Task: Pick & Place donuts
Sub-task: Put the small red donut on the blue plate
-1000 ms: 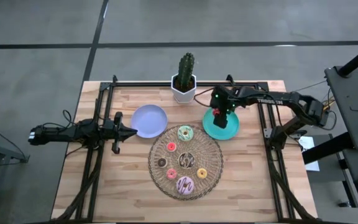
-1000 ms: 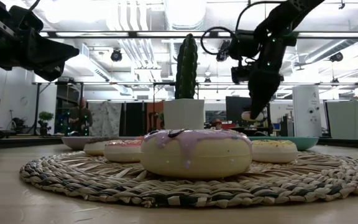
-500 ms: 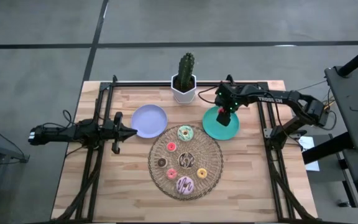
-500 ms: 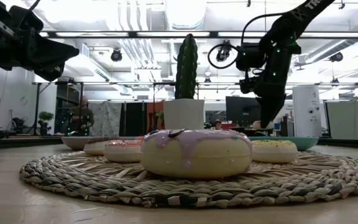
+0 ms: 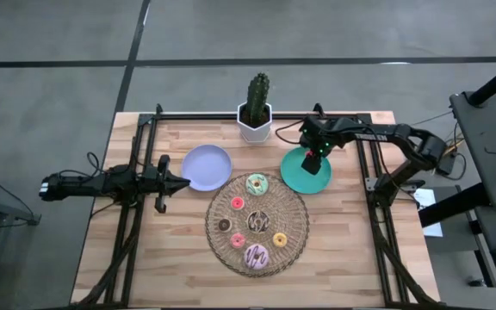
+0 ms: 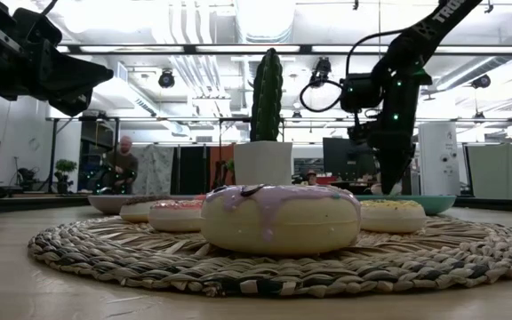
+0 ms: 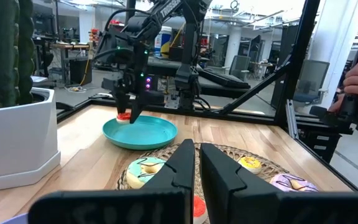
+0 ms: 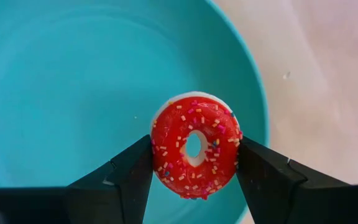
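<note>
My right gripper (image 5: 311,161) points down over the teal plate (image 5: 304,181), shut on a small red donut (image 8: 196,144) with sprinkles. The donut also shows red under the fingers in the left wrist view (image 7: 123,116). Several more donuts lie flat on the round wicker mat (image 5: 291,215), among them a white-green one (image 5: 256,183), a brown-white one (image 5: 257,221) and a pink one (image 5: 257,256). At the table's left side my left gripper (image 5: 183,182) is shut, level and holds nothing. My right gripper pinches the red donut between its two fingers (image 8: 123,177), on opposite sides of its outer rim (image 8: 157,149). The fingers come from above, pointing down. The donut lies level, icing up, low over the teal plate near its rim; whether it touches the plate I cannot tell.
A lavender plate (image 5: 207,167) lies left of the mat. A cactus in a white pot (image 5: 256,116) stands at the far edge, between the two plates. Black frame rails (image 5: 136,215) run along both sides of the table. A person (image 6: 123,164) shows in the room behind.
My right gripper has gone down toward the teal plate and a little toward the table's right edge, carrying the red donut with it. Its fingers have kept their gap.
</note>
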